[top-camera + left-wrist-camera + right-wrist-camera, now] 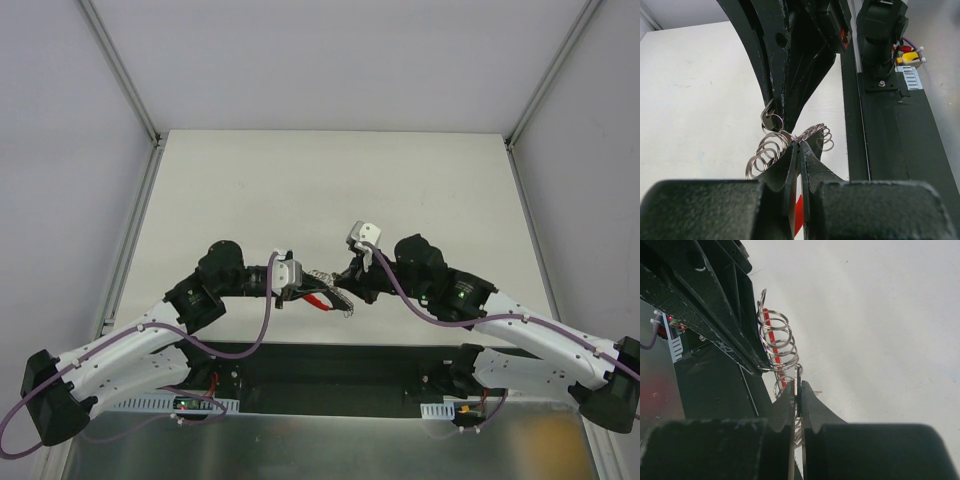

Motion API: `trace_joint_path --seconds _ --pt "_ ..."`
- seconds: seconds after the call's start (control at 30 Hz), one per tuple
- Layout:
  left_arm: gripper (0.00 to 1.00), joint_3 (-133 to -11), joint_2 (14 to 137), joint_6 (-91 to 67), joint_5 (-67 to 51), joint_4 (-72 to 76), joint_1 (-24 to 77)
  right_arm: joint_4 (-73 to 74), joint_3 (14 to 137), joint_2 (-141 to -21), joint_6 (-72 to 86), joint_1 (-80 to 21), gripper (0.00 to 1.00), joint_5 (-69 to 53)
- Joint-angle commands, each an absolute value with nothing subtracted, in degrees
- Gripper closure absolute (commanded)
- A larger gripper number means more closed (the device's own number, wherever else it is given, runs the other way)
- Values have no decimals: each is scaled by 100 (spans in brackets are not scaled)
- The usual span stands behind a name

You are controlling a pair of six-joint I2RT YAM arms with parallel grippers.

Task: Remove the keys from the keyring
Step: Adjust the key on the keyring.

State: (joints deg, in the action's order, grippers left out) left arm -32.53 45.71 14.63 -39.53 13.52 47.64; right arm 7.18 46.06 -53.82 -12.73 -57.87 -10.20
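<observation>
keyring (765, 150): thin silvery wire, splayed in loose round loops, red plastic piece (318, 298) beneath; hangs over matte white table (420, 180) between left gripper (800, 146) and right gripper (797, 382), both clenched on its wire.

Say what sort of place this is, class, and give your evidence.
Probably a robotics lab test cell: a white table, plain grey walls on metal frame posts, and a left arm and right arm bolted at its near edge.
</observation>
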Motion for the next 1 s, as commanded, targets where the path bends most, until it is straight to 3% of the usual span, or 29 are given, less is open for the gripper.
trace_joint_path --seconds 0.0,0.67,0.97 --pt "100 -3559 4640 1626 -4518 1021 4904 659 5001 -5370 -1266 -5616 99 -782" --pt "100 -3981 5194 2373 -3613 -123 5361 1714 5695 -6222 -976 -5115 99 -1608" --pt "100 -3964 5159 2426 -3858 -185 5388 1758 5687 -6407 -791 -4729 99 -1916"
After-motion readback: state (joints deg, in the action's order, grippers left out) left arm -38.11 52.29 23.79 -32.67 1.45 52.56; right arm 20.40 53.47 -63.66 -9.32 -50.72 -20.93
